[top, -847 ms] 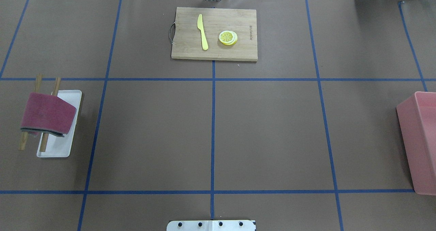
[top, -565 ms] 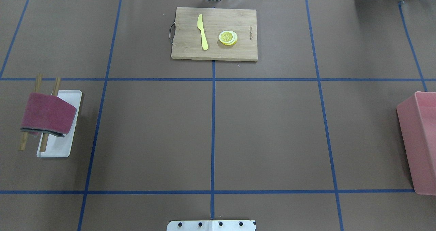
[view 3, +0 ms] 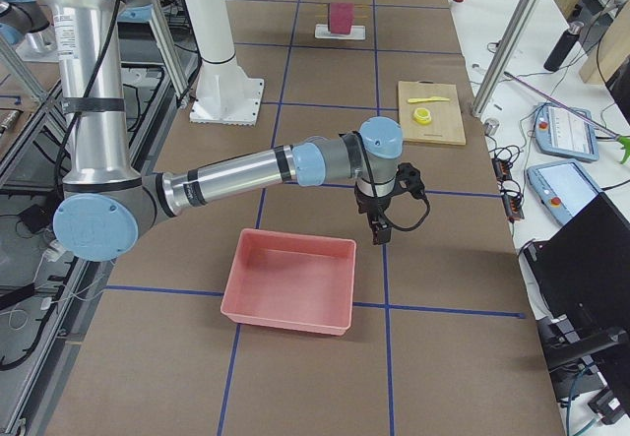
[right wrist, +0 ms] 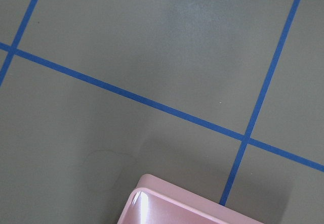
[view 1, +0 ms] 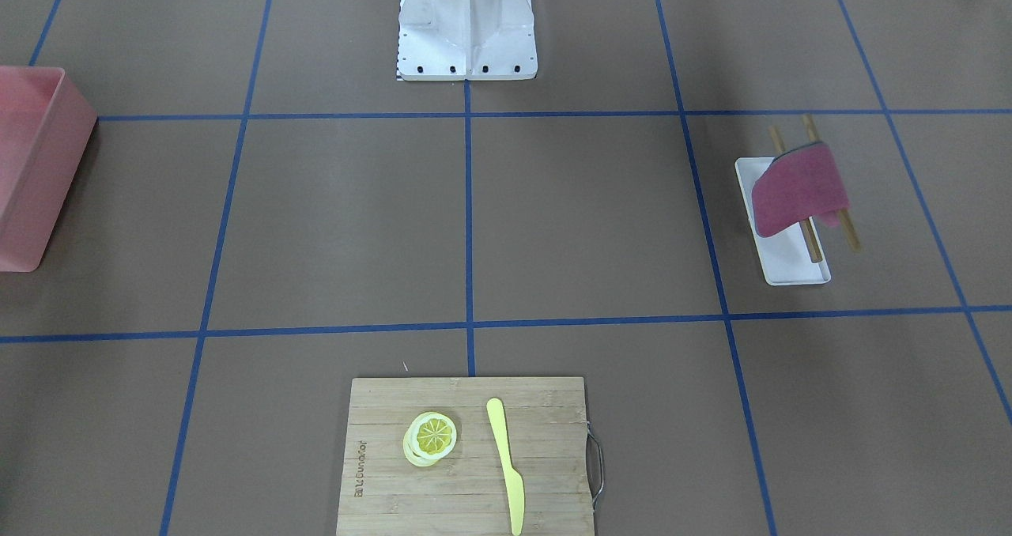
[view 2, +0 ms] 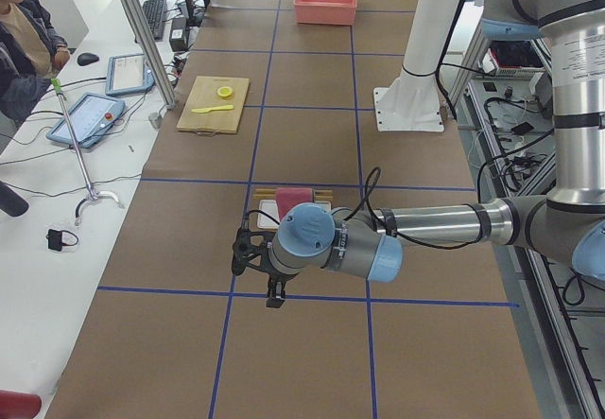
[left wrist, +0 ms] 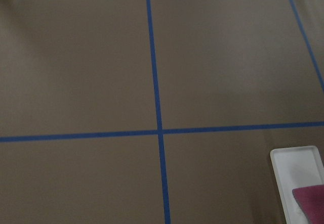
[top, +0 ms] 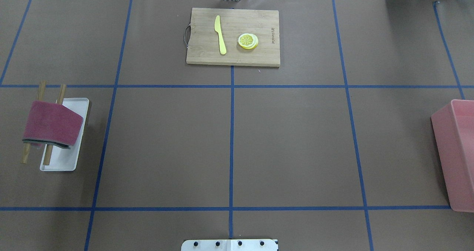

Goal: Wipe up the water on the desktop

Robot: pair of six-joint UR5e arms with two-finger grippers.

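The left arm's forearm lies level over the tabletop (top: pixel 296 140), wrist bent so the left tool (view 2: pixel 274 300) points straight down. It hangs above the surface on the near side of the white tray (top: pixel 70 158), close to a blue tape line (view 2: pixel 312 298). The right arm stretches out low in the same way. The right tool (view 3: pixel 377 235) points down beside a corner of the pink bin (view 3: pixel 290 279), clear of its rim. Both tools show only in the side views, so I cannot tell whether either is open or closed.

The brown tabletop fills every view, crossed by tape into large rectangles. The middle rectangles between tray and bin lie bare. The bin sits at the robot's right edge and the tray near the left edge. The bamboo cutting board (top: pixel 233 36) sits at the far edge on the centre line, with a yellow knife (top: pixel 220 34) and lemon slices (top: pixel 247 41) on it. A maroon cloth (top: pixel 52 123) hangs over two wooden sticks (top: pixel 40 90) raised above the tray.

The overhead view cuts the bin off at its right side. The right wrist view shows a faint rounded outline (right wrist: pixel 107 169) on the tabletop near the bin's corner. I cannot tell whether it is water.
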